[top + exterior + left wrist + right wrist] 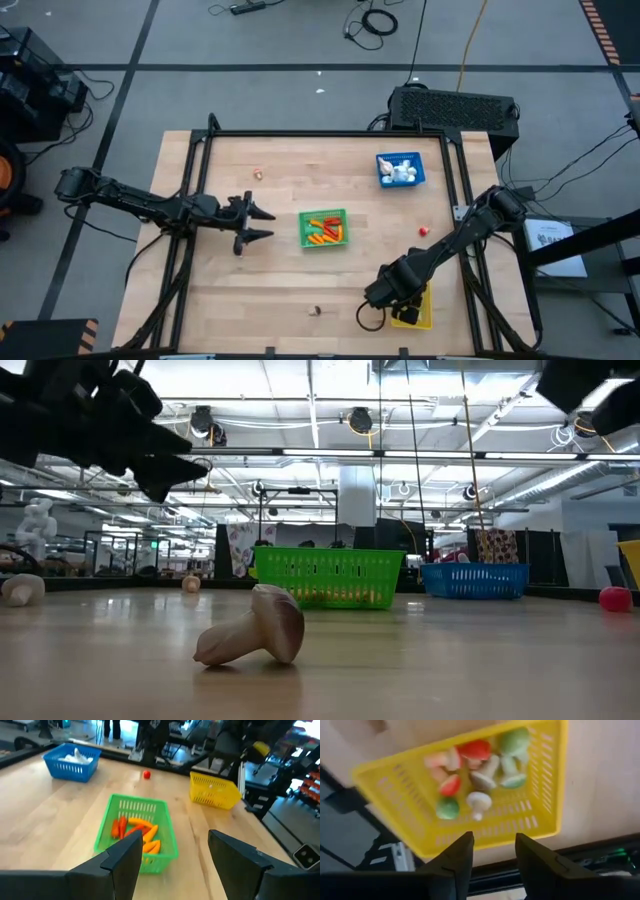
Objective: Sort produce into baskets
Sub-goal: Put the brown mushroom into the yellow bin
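Hovering over the yellow basket (465, 795) at the table's five o'clock corner, the right gripper (492, 852) is spreading its fingers, released, above mushroom pieces (479, 802). The left gripper (262, 224) is moving open at nine o'clock, facing the green basket (324, 229).

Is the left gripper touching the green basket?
Apart. The high view shows the left gripper short of the green basket, bare table between them. Its wrist view shows open fingers with the basket ahead, not between them.
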Controlling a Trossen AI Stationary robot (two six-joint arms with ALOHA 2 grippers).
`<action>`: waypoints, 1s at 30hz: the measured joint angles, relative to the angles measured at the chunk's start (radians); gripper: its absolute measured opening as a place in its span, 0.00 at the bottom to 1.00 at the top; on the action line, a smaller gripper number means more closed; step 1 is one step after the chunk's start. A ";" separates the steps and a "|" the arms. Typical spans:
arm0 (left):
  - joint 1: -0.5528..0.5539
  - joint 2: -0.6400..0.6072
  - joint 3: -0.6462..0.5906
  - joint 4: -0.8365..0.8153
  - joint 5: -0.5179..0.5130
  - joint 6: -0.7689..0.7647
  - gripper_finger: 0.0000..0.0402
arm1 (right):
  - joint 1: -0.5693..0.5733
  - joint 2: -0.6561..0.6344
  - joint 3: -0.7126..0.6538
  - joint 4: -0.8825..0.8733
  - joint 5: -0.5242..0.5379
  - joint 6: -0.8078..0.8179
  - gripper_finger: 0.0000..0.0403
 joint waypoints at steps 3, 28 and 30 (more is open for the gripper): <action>-0.002 0.000 0.000 -0.037 0.000 -0.009 0.58 | 0.000 0.000 0.044 0.007 0.015 -0.005 0.36; -0.393 0.203 0.395 -1.109 -0.158 -0.243 0.58 | 0.006 0.011 0.237 0.616 0.722 -0.492 0.36; -0.396 0.246 0.395 -1.141 -0.186 -0.261 0.58 | 0.008 0.011 0.222 0.641 0.721 -0.527 0.36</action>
